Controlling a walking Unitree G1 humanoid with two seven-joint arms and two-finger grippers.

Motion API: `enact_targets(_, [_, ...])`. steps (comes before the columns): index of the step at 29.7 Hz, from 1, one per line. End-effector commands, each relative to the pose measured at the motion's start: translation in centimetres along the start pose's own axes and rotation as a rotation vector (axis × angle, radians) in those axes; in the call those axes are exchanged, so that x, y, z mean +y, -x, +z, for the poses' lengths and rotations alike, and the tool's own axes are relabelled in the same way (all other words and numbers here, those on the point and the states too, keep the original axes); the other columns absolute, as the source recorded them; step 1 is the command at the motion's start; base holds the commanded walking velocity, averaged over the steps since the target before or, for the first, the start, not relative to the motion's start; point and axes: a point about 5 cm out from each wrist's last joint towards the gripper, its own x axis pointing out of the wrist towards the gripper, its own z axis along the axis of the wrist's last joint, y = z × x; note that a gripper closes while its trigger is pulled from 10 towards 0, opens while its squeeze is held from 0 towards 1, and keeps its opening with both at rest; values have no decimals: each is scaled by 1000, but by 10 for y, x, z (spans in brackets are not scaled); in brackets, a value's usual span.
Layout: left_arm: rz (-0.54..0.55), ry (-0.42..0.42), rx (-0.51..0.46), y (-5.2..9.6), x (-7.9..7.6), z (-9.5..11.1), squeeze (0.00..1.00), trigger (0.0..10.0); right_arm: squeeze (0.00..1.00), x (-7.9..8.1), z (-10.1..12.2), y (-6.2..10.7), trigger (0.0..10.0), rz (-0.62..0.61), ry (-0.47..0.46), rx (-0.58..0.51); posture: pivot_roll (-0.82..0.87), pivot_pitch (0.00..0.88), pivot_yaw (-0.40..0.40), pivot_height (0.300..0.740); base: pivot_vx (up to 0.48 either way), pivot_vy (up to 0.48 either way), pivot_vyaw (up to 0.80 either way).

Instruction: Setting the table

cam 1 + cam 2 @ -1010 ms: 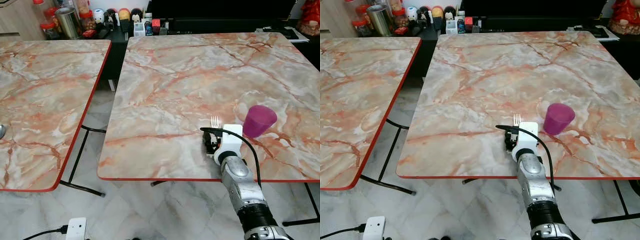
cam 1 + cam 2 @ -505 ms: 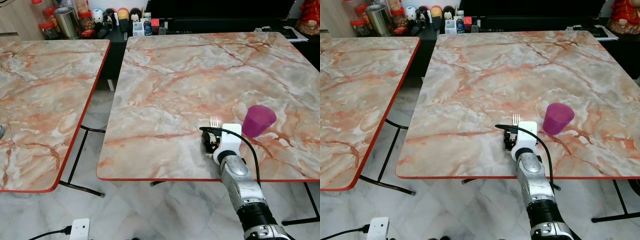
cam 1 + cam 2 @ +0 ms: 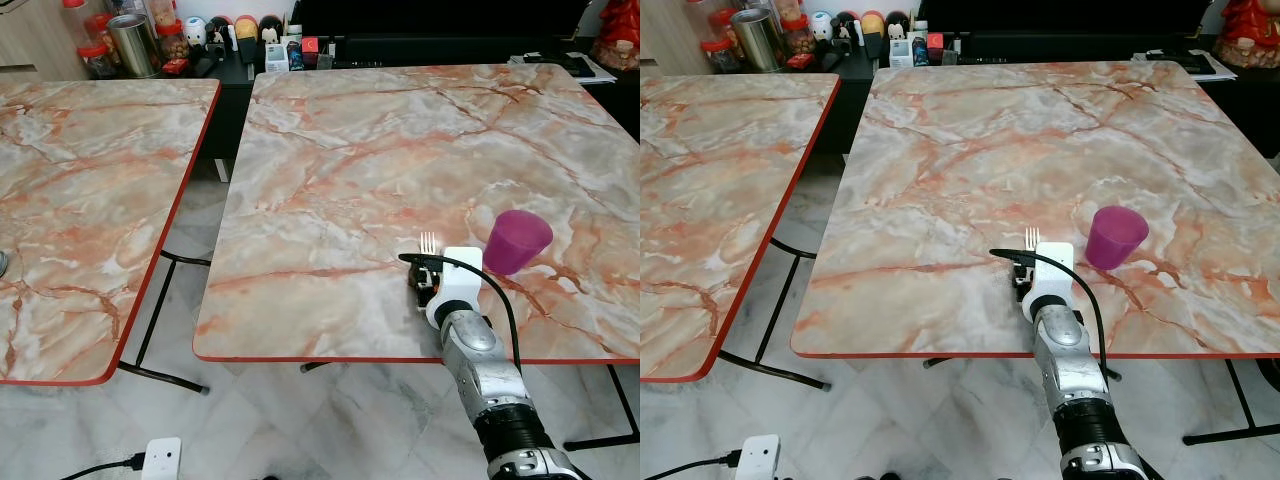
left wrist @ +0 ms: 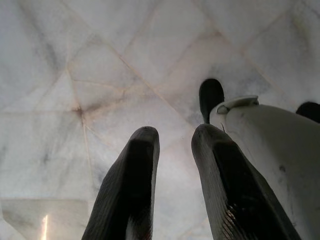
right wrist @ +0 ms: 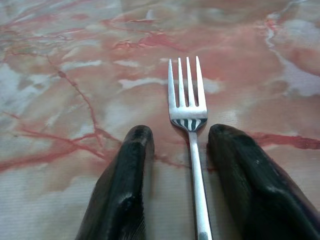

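Near the desk's [image 3: 330, 300] front edge, the right end effector [image 5: 186, 145] rests released, its fingers apart on either side of the fork [image 5: 188, 112] lying flat, and a purple cup [image 3: 518, 241] stands just beyond.

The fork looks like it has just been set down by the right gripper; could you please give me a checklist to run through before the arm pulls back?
1. Fork lies flat on the marble table: ok.
2. Right gripper fingers open, gaps on both sides of the handle: ok.
3. Fork free of the fingers along its whole handle: cannot tell, its rear end runs out of the right wrist view.
4. Purple cup upright, apart from the fork, to the gripper's right: ok.
5. Fork well in from the table's near red edge: ok.
6. Left gripper hangs idle over the floor, out of the way: ok.
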Motion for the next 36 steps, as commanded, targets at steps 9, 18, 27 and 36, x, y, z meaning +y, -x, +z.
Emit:
enact_targets(9, [0,12,48,2,7,-12,0,10000,0,2,-5,1,0,10,3,31,-83,138,30,740,0,0,0])
enact_targets(18, [-10,12,69,4,-3,-25,0,10000,0,2,-4,1,0,14,4,28,-81,138,29,740,0,0,0])
enact_targets(27, [-15,17,69,4,-8,-26,0,10000,0,3,3,1,0,18,3,-16,-83,137,31,740,0,0,0])
enact_targets(36, [3,28,72,3,-8,-24,0,10000,0,6,35,2,10000,17,-18,-207,-82,139,31,740,0,0,0])
